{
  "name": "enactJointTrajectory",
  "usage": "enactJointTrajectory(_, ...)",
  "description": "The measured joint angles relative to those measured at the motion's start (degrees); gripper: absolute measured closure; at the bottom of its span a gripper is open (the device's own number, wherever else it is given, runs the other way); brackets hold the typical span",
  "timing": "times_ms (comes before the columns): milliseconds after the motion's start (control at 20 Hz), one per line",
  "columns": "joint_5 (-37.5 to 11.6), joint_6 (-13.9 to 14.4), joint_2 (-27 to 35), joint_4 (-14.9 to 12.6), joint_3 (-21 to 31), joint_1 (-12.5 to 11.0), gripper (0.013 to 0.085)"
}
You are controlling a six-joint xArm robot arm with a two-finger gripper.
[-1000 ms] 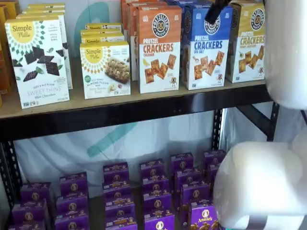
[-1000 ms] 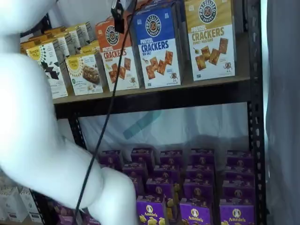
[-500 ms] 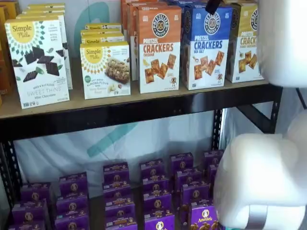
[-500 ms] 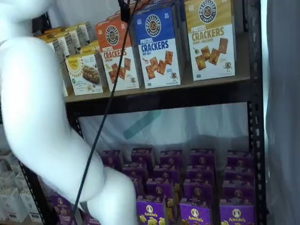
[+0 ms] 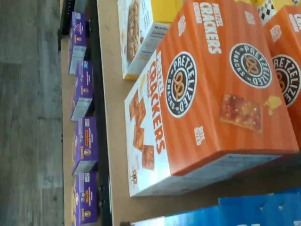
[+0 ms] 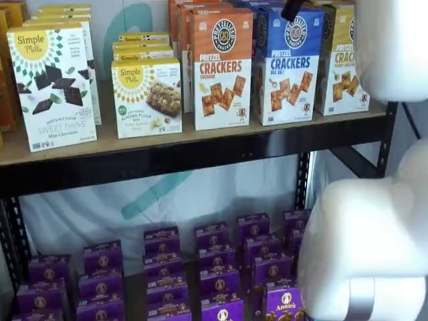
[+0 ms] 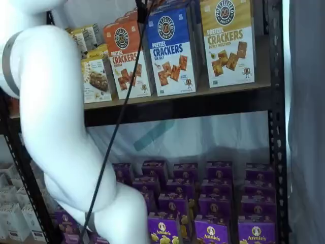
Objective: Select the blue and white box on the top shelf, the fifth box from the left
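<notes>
The white arm [image 7: 56, 127] fills the foreground, a black cable [image 7: 114, 132] trailing down beside it. Beyond it, the gripper [image 6: 292, 9] shows only as a black tip at the top edge, just in front of the blue and white box's upper part; the jaws stand released, holding nothing. That blue and white box [image 6: 287, 65] stands upright on the top shelf [image 6: 167, 155], between the orange cheddar box [image 6: 222, 67] and the yellow-topped box [image 6: 348, 63]. Purple boxes [image 6: 217, 267] fill the shelf below.
</notes>
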Motion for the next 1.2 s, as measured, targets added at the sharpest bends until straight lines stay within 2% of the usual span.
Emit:
enactJointTrajectory(550, -1.3, -0.9, 3.4, -0.8, -1.7, 0.1, 0.0130)
enactJointTrajectory(900, 7.5, -0.5, 9.7, -4.5, -10.3, 1.0, 0.0130)
enactJointTrajectory(1050, 8.2, -0.2, 10.8, -4.7, -11.6, 1.2, 0.0130)
enactJointTrajectory(1200, 8.6, 0.1, 11.4, -3.7, -12.4, 1.0, 0.0130)
